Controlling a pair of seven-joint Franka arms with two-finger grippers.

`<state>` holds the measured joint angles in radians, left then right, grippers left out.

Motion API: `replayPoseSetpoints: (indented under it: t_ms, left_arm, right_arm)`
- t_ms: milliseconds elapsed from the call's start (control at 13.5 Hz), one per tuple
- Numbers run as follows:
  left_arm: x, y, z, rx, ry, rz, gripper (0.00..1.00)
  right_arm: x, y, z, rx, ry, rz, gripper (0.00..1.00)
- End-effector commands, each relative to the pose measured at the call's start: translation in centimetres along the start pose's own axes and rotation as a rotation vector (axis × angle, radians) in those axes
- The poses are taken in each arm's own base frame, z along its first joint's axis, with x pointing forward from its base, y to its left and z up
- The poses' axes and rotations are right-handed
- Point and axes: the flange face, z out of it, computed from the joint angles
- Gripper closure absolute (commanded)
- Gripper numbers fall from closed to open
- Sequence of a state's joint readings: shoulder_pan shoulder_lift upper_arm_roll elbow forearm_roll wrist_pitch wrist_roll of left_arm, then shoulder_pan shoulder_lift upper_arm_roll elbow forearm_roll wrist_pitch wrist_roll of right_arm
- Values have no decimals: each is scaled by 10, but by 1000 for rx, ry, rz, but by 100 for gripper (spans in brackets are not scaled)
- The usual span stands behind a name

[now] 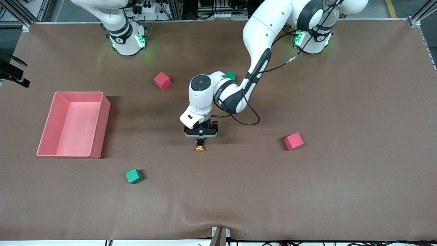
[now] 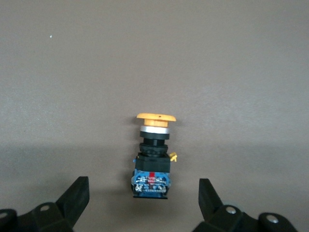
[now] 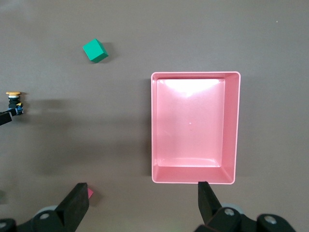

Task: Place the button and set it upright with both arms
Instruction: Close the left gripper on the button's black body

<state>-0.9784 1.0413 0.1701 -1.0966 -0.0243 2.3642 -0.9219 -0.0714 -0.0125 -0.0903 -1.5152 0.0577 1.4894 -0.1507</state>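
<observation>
I see the small hard plastic orange-capped push-button (image 2: pixel 153 157) lying on its side between my left gripper's (image 2: pixel 145 198) wide-open, empty jaws, light and likely to roll, so I'd pinch its square black body, while the right gripper (image 3: pixel 142 200) waits open and empty over the pink plastic bin (image 3: pixel 231 125).

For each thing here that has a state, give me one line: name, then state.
button: lying on its side on the table, not held
left gripper: open, low over the button, jaws either side of it
right gripper: open, holding nothing, up over the pink bin
pink bin: upright, nothing in it
</observation>
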Motion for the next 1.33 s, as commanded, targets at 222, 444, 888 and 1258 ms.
replayPoseSetpoints:
  t_ms: [222, 444, 888, 1258]
  left_arm:
    - [-2, 1, 14, -7, 30, 26, 4]
    - [-8, -3, 29, 7, 21, 31, 12]
    - [-7, -2, 28, 1, 25, 24, 17]
    - [-8, 2, 25, -21, 26, 20, 16]
  right_arm:
    - [-2, 7, -1, -11, -2, 5, 0]
    - [-10, 5, -6, -7, -26, 9, 0]
    - [-16, -18, -10, 0, -59, 9, 0]
    - [-19, -54, -12, -14, -79, 15, 0]
